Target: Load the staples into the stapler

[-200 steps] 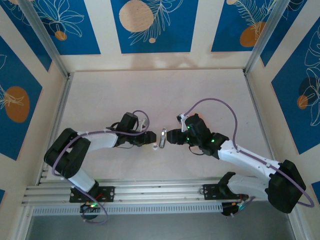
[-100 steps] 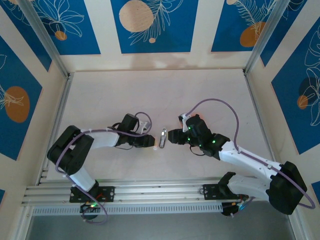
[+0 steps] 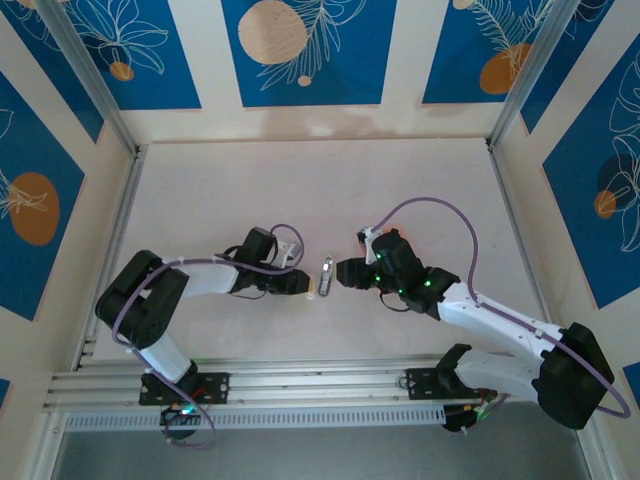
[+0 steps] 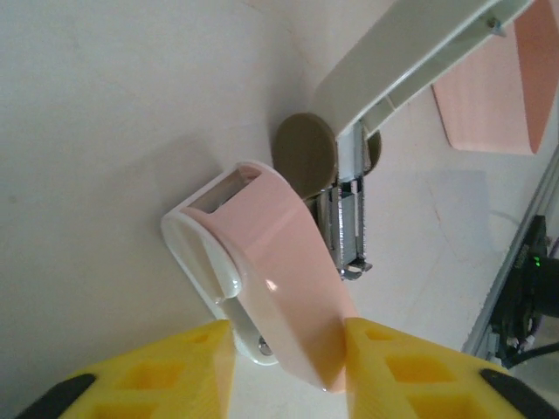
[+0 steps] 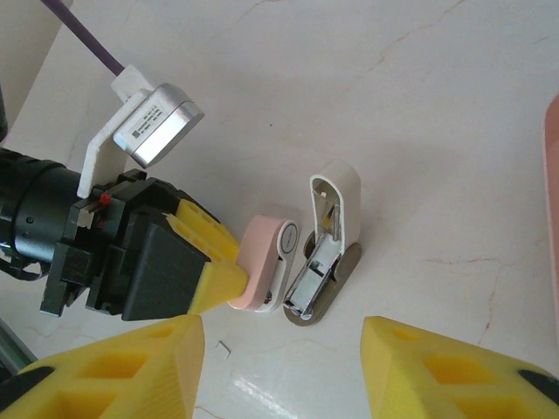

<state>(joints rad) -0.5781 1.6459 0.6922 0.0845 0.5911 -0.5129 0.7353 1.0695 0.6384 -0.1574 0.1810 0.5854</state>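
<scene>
Pink plastic stapler (image 4: 271, 262) gripped in left pincer (image 4: 288, 342) beside opened cream stapler (image 5: 330, 240); right pincer (image 5: 281, 330) wide; next, probably fetching tiny grey staple strip (image 5: 224, 347)

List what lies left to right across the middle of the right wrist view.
left end effector → pink stapler it grips → open white stapler → pink tray at the right border
</scene>
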